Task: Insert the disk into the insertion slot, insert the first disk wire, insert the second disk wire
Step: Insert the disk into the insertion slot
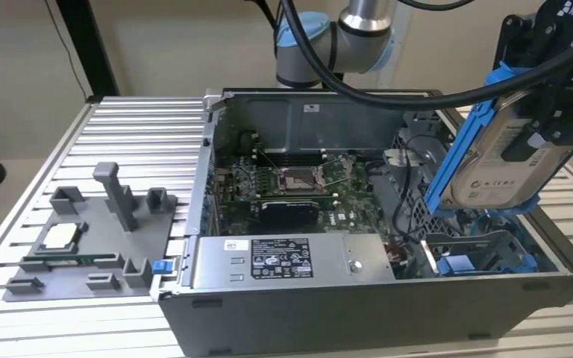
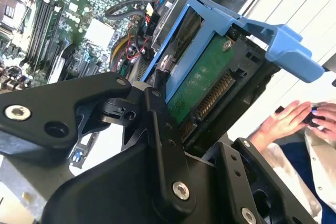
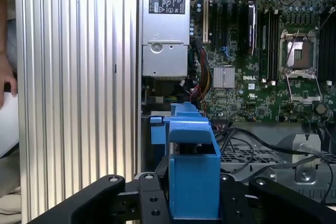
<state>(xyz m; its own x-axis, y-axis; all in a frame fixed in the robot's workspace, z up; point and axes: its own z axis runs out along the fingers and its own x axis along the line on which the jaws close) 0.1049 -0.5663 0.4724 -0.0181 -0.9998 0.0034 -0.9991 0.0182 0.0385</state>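
1. Blue-framed and silver-grey, the disk point(image 1: 501, 160) hangs tilted, nearly upright, over the open computer case point(image 1: 366, 313) at the exterior view's right.
2. The black gripper point(image 1: 543, 123) is clamped on the disk, its fingers point(image 2: 159, 129) tight against the frame.
3. The insertion slot point(image 1: 471, 261), grey metal with blue rails, lies below the disk, which is not yet in it.
4. A person's hands point(image 2: 294, 119) appear in the second wrist view.

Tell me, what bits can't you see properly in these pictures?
1. Insertion slot: in the exterior view, the computer case wall hides its lower part.
2. Disk: in the exterior view, the gripper shut on it covers part of its labelled face.
3. Person's hand: blurred in the second wrist view; what it touches cannot be told.
4. Cables: tangled in the second wrist view; which are the disk wires cannot be told.
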